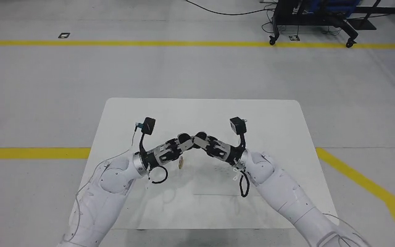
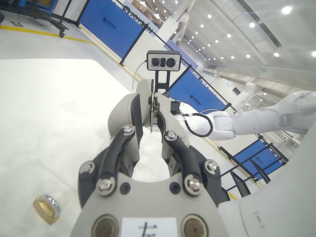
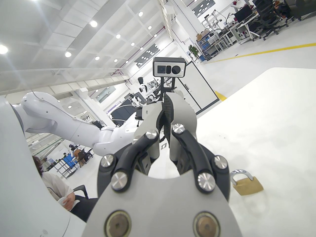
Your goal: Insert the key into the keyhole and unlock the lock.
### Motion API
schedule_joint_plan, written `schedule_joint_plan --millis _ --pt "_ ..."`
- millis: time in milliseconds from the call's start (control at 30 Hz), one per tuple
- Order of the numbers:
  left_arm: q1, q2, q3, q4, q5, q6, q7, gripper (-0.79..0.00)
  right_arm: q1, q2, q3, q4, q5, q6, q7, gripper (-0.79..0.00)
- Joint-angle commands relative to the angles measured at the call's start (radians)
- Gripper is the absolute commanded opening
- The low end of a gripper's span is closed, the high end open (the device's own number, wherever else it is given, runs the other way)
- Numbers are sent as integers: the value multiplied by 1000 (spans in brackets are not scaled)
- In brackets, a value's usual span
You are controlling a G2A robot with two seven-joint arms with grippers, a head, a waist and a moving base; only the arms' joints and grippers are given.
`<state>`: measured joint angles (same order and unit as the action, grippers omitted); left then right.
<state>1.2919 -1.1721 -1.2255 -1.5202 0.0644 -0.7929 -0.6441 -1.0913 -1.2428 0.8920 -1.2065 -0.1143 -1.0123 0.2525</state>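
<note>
We record a brass padlock (image 3: 246, 185), silver shackle (image 3: 237, 173), flat on the table (image 1: 265, 123) at 6 o'clock of the right tool (image 3: 166, 106), which pinches the key (image 2: 152, 114); left tool (image 2: 147, 109) nearly shut, tips meeting.

- blue barrier panels (image 2: 116, 29): white logo plus one word in capitals, repeated on each panel; a brand, not copied here.
- white paper label (image 2: 147, 228) on the base of the left gripper (image 2: 148, 106): one black handwritten character, lower part cut off at the view's edge.
</note>
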Motion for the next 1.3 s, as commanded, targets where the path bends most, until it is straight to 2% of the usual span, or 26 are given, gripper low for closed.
schedule_joint_plan --millis 0,200,367,467,1267 --pt "1 1 -3 0 13 2 11 -671 -5 -1 4 -7 -35 0 -21 -785" --pt "6 4 -1 -2 49 15 36 -730 -16 -2 10 -27 -98 0 -69 -785" --pt "8 6 3 -5 66 17 50 -727 -22 -2 17 -32 -143 0 -108 -785" --pt "10 7 5 -9 82 23 60 -785 -25 -1 17 -33 -164 0 -124 -785" --pt "0 19 16 0 21 66 38 -785 -41 10 15 -58 -236 0 -206 -785"
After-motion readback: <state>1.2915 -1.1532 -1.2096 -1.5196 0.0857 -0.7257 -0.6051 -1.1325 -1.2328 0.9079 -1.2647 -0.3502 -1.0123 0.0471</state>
